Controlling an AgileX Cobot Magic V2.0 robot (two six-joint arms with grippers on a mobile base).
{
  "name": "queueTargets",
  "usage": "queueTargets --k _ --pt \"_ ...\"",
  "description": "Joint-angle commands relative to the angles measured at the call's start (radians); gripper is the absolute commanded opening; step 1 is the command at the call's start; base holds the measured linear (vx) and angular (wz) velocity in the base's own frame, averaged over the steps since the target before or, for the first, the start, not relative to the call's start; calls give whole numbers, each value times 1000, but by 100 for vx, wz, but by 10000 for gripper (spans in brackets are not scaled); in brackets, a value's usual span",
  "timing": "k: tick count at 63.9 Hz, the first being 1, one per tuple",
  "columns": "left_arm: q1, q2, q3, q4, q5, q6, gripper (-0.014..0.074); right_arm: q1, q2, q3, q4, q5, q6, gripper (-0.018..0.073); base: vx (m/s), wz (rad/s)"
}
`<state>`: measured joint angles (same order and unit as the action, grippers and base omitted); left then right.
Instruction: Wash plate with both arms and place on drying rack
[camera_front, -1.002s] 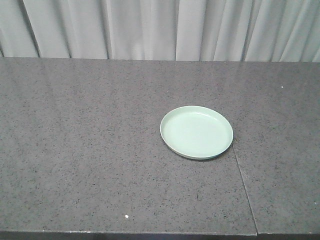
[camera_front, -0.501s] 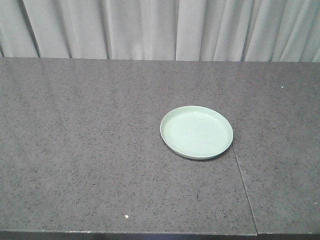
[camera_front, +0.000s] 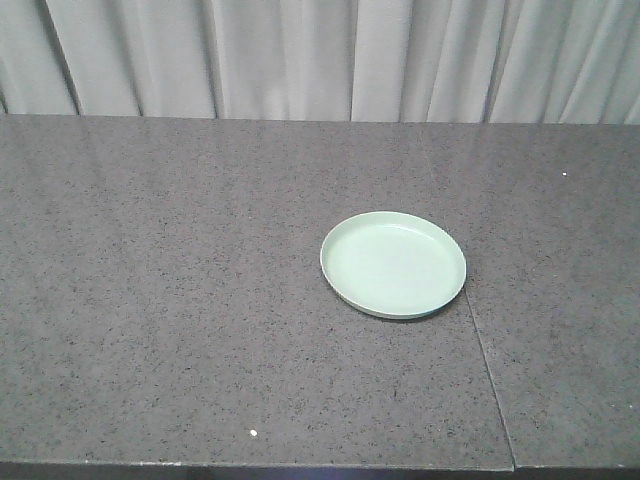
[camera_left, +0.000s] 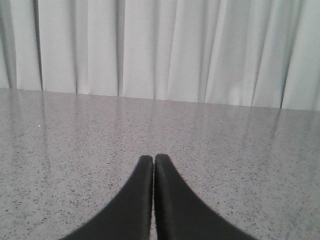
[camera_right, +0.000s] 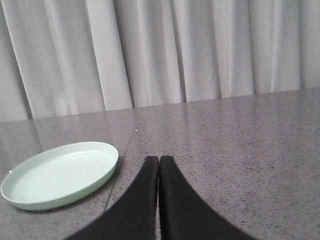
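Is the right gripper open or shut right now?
Shut. On the right gripper, both black fingers touch, nothing between them.

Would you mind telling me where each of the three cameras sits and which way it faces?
Exterior front: raised at the near edge of the countertop, looking down across it at the plate and curtain; no robot parts show.
Left wrist: low behind the shut left gripper, facing the curtain.
Right wrist: low behind the shut right gripper, facing the curtain, plate to its left.
Shared: exterior and right wrist both show the plate.
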<state>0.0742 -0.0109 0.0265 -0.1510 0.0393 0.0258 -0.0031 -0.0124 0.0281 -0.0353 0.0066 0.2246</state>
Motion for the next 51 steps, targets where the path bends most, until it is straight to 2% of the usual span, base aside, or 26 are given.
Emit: queueTargets --k 1,6,13,20,29,35,42,51 --pt "-5 -16 22 -3 -74 -7 -6 -4 -10 18 85 -107 93 -10 0 0" --pt "-5 -16 22 -3 -74 -7 -6 -4 -10 18 162 -109 149 -10 0 0" --pt "-5 -16 22 -3 -74 -7 -6 -4 -10 16 249 -190 168 -8 0 0" --pt "-5 -16 22 -3 -74 -7 -6 -4 -10 -45 261 -200 171 -6 0 0" --pt "-5 -16 22 -3 -74 -7 -6 -4 55 -252 203 11 163 0 0 0" --pt "-5 -16 22 -3 -74 -7 -6 -4 149 -414 153 177 119 43 0 0" --pt "-5 -16 22 -3 -74 -7 -6 -4 259 -559 148 279 10 187 0 0" --pt "-5 -16 22 -3 -74 -7 -6 -4 382 -649 149 251 -27 501 0 0"
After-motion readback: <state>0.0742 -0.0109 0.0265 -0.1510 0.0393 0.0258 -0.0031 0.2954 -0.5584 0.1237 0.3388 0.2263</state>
